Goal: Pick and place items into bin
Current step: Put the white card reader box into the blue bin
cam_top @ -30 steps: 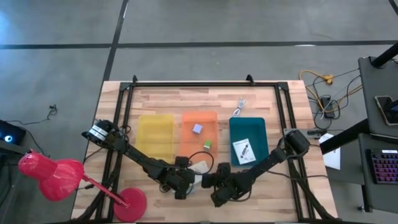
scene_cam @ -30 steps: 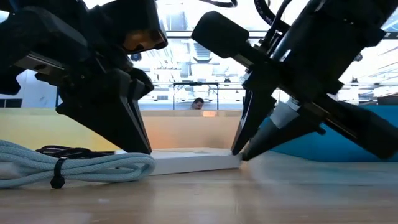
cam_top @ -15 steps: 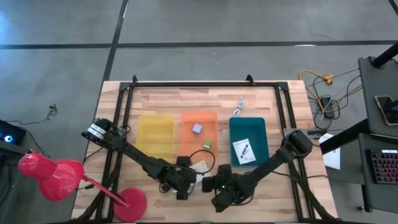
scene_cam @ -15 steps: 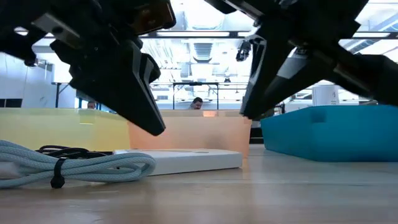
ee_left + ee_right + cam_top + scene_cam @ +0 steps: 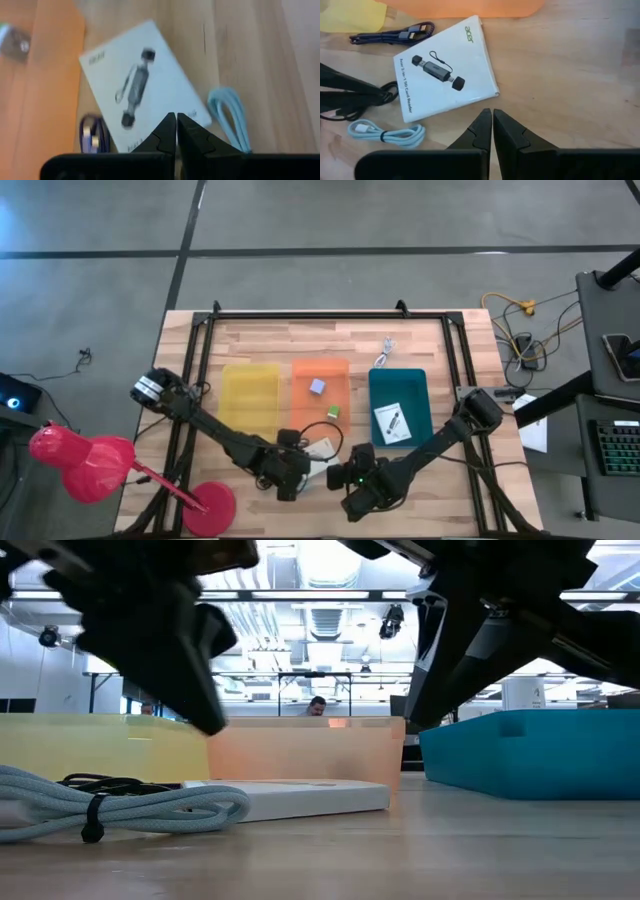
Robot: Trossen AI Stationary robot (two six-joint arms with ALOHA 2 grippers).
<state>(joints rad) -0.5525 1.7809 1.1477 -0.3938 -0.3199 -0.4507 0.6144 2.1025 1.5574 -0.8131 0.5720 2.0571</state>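
A white printed card box (image 5: 445, 75) lies flat on the wood, just near of the orange bin (image 5: 320, 385). A pale blue coiled cable (image 5: 387, 134), a black cable (image 5: 380, 97) and a dark purple cable (image 5: 395, 35) lie beside the box. My left gripper (image 5: 176, 125) is shut and hangs over the box's near-left side (image 5: 140, 95). My right gripper (image 5: 492, 122) is shut and hovers just off the box's near-right corner. In the low view the box (image 5: 300, 798) and the pale cable (image 5: 120, 805) rest on the table, both grippers clear above them.
Yellow bin (image 5: 250, 400), orange bin with a lavender cube (image 5: 318, 387) and a green cube (image 5: 334, 412), and teal bin (image 5: 400, 405) holding a printed card stand in a row. A white cable (image 5: 385, 352) lies far of the teal bin. A red lamp (image 5: 90, 465) stands near-left.
Both grippers have risen from the table: a second ago their tips stood on the wood at either end of the white box, now they hang clear above it. The right gripper has also drawn back a little toward the near edge. The box and cables have stayed put.
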